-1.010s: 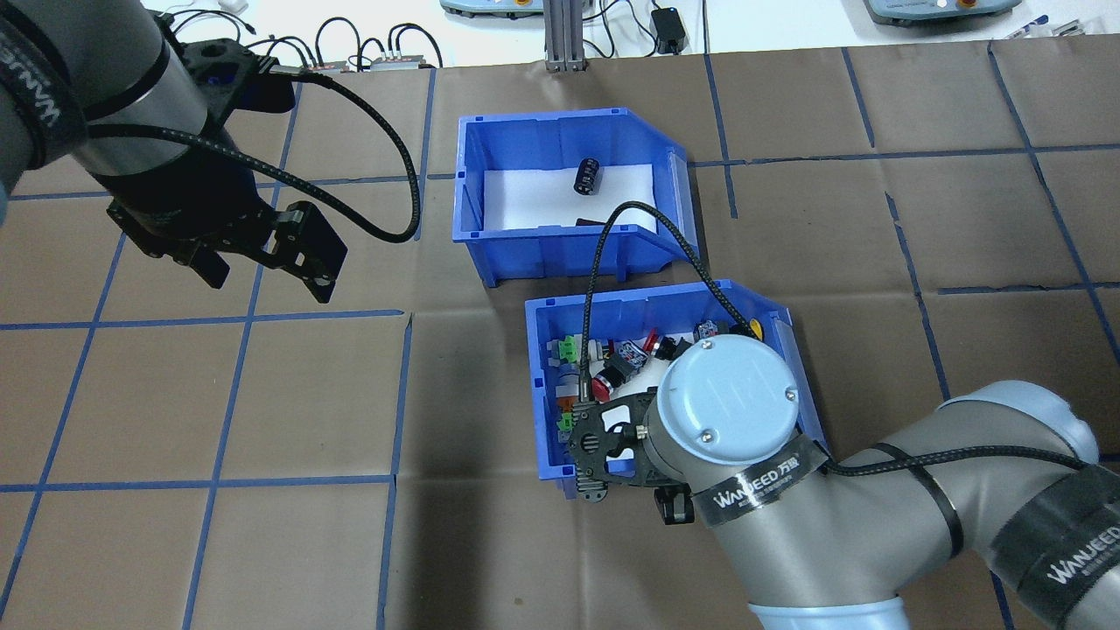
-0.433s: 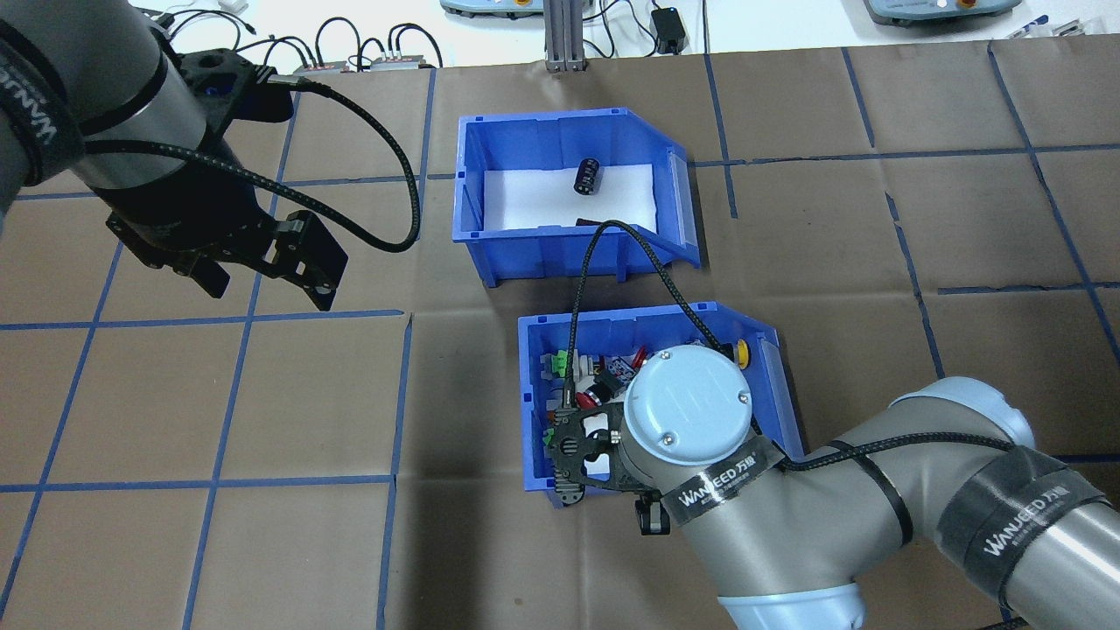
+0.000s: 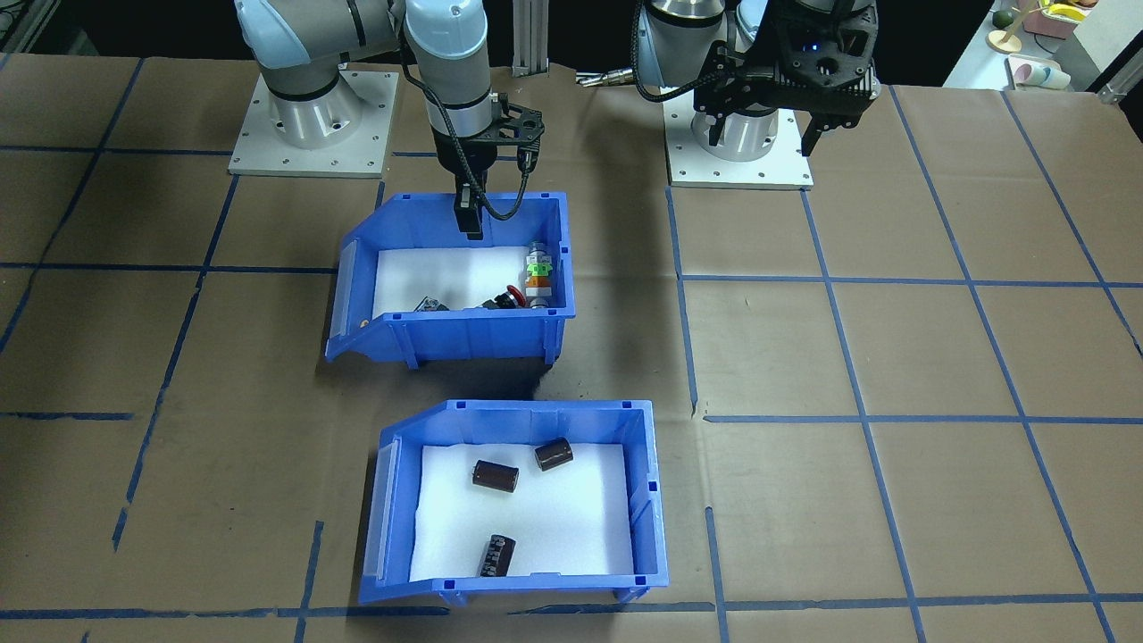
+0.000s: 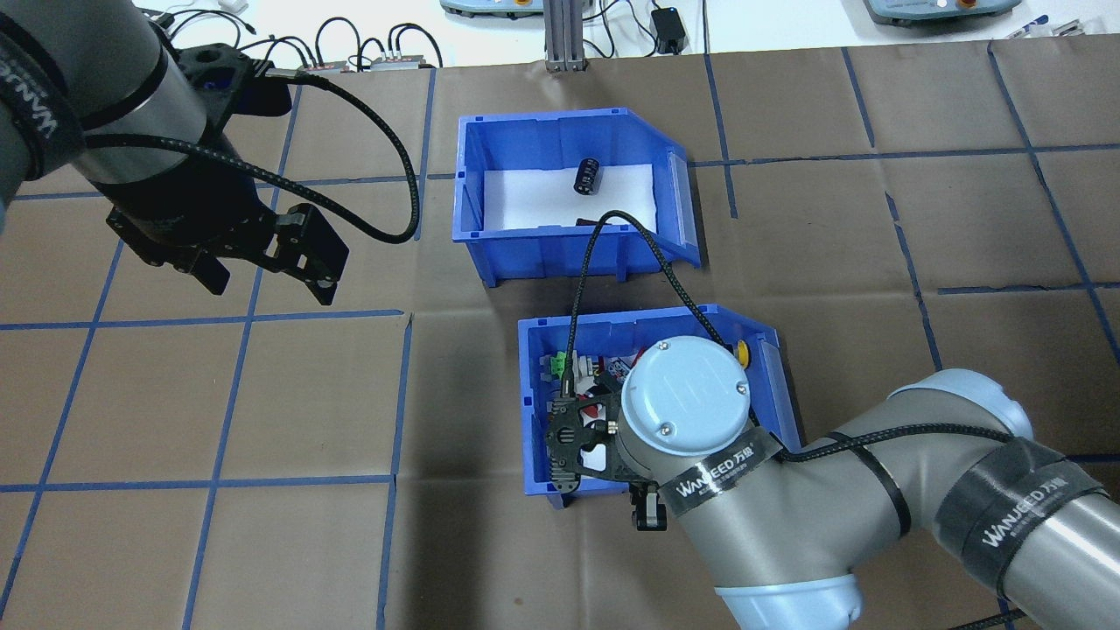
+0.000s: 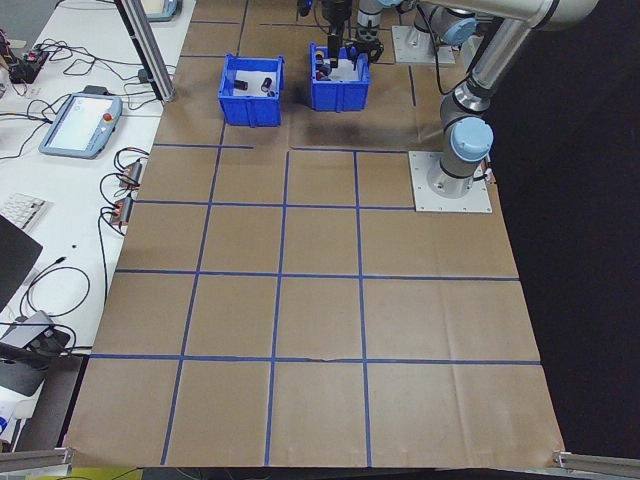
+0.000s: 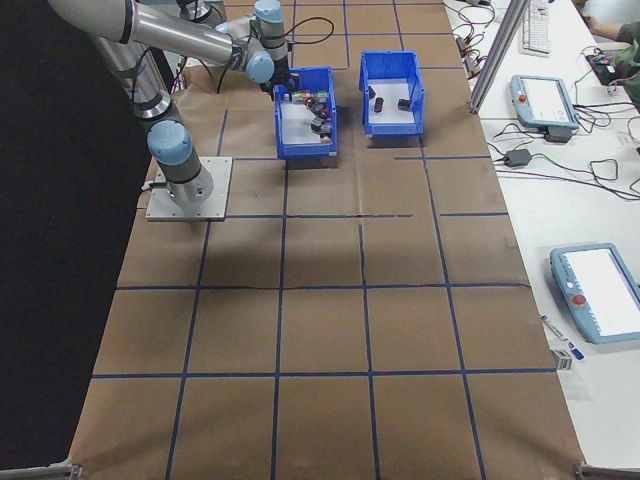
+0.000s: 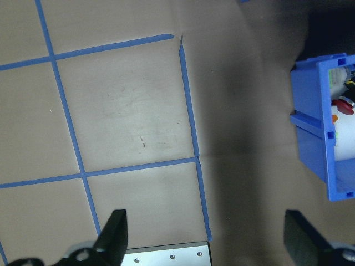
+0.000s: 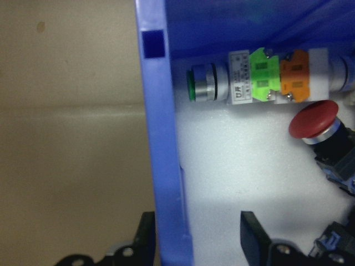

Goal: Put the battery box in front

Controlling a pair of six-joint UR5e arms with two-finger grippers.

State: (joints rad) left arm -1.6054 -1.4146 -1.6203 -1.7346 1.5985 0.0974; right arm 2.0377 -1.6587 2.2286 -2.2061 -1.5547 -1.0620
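Far left of the overhead view: left gripper (image 4: 267, 284) hanging above bare brown paper (image 4: 306, 402) crossed by blue tape lines, black fingers spread wide, nothing between them.

To its right and well apart from it, on the far side of the table from the robot: the battery box (image 4: 534, 254), untouched by either gripper. Glossy blue moulded plastic, straight-walled, one side cut low and sloping open toward the right of the overhead view, floor lined with matte white foam. On that foam, three short dark cylinders (image 3: 496, 476), smooth-sided, lying apart from one another.

Just nearer the robot and slightly further right: a second bin (image 4: 528, 411) of the same blue plastic and shape, close to the battery box but not touching, holding push-button switches (image 8: 260, 83) with green, orange and red parts.

At that bin's near wall, about midway along: right gripper (image 8: 197, 227), parted only moderately, straddling the wall, one finger outside against the plastic, the other inside over the foam with a gap to the wall. Between this gripper and the battery box, the whole switch bin.
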